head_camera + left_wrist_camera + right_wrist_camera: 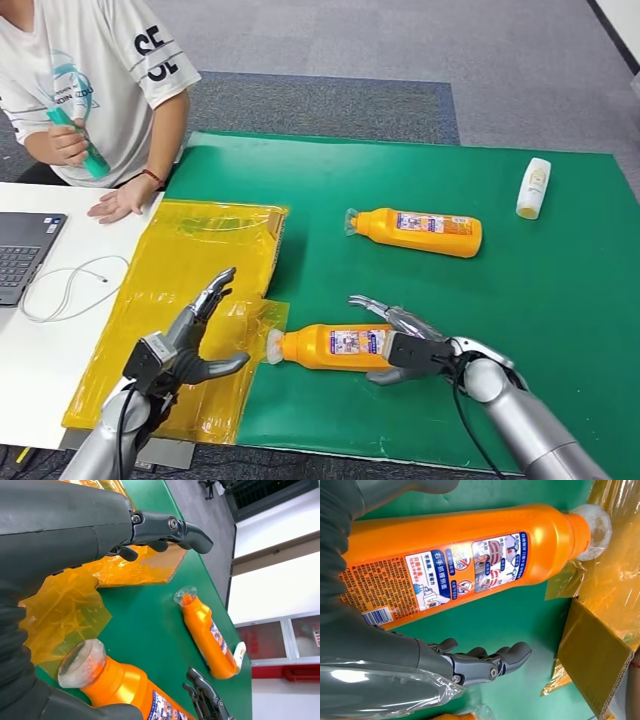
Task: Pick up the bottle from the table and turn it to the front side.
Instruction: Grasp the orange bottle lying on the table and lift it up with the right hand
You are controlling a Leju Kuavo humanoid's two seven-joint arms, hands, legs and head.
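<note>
A: Right hand (411, 350) status?
B: At the base end of the near orange bottle (332, 346), fingers spread on either side of it. Can't tell if it grips yet. Bottle lies flat on the green mat (573, 300), cap toward the yellow film (189, 270).
A: Left hand (189, 345)?
B: Fingers apart, holding nothing, over the yellow film beside the cap.
A: Others?
B: 1 more orange bottle (416, 232) farther back, lying flat.

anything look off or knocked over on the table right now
No spill or damage shows. Both orange bottles lie on their sides on the green mat: the near bottle with the right hand around its base, the far bottle untouched. A small white bottle lies flat too. The yellow plastic sheet is crumpled.
</note>
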